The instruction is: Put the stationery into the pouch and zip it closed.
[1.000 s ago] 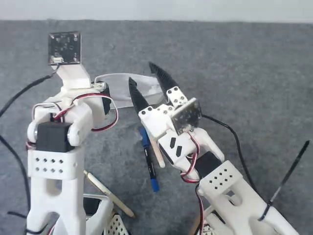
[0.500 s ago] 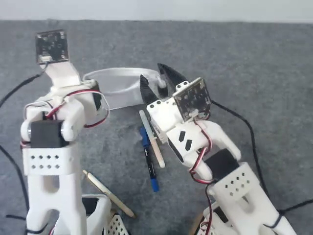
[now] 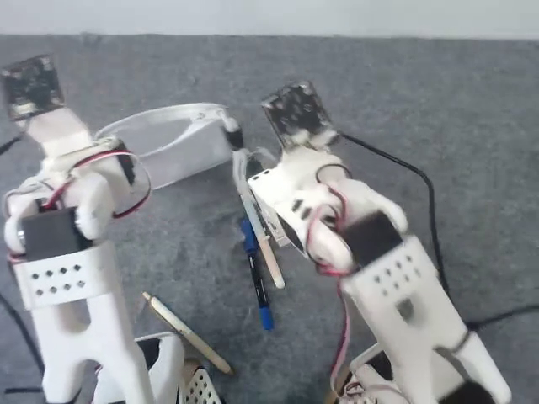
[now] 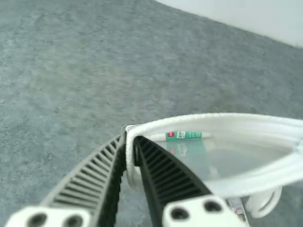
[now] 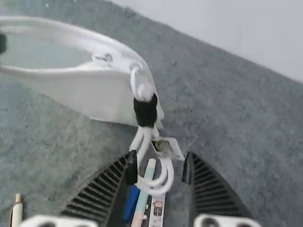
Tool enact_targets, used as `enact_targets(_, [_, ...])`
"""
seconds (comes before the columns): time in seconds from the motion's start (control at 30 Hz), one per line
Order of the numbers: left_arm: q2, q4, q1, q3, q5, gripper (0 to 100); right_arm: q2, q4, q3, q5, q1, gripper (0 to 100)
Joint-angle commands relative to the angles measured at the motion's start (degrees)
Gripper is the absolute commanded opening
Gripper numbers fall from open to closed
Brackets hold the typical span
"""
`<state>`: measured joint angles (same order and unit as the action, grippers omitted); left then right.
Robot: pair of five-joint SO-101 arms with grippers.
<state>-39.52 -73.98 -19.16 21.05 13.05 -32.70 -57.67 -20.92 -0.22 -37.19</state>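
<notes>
While the left gripper is clamped on the pouch rim, the right gripper has its jaws apart around the pouch's cord, above 2 pens on the carpet.

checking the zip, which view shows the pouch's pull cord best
Right wrist view: the white pull cord trails from the pouch, between the open jaws of the right gripper. The high view shows a bit beside that arm; the left wrist view, a white loop, likely it.
</notes>
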Motion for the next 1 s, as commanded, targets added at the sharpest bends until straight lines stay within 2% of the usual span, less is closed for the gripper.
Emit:
enact_targets(0.0, [0.0, 1.8, -1.5, -2.6, 0.6, 1, 4.9, -1.5, 4.9, -0.6, 1.0, 14.6])
enact_targets(0.1, [0.0, 1.8, -1.7, -2.7, 0.6, 1, 9.4, -0.9, 5.3, -0.6, 1.0, 14.5])
enact_targets(0.4, [0.0, 2.5, -8.8, -2.8, 0.6, 1, 22.3, -1.5, 8.5, -0.2, 1.9, 14.5])
enact_targets(0.57, [0.0, 2.5, -9.3, -2.8, 0.6, 1, 29.2, -1.5, 10.8, -0.2, 3.8, 14.5])
enact_targets(0.97, [0.0, 2.2, -9.3, -2.6, 0.6, 1, 43.5, -1.1, 14.7, 1.2, 2.2, 14.4])
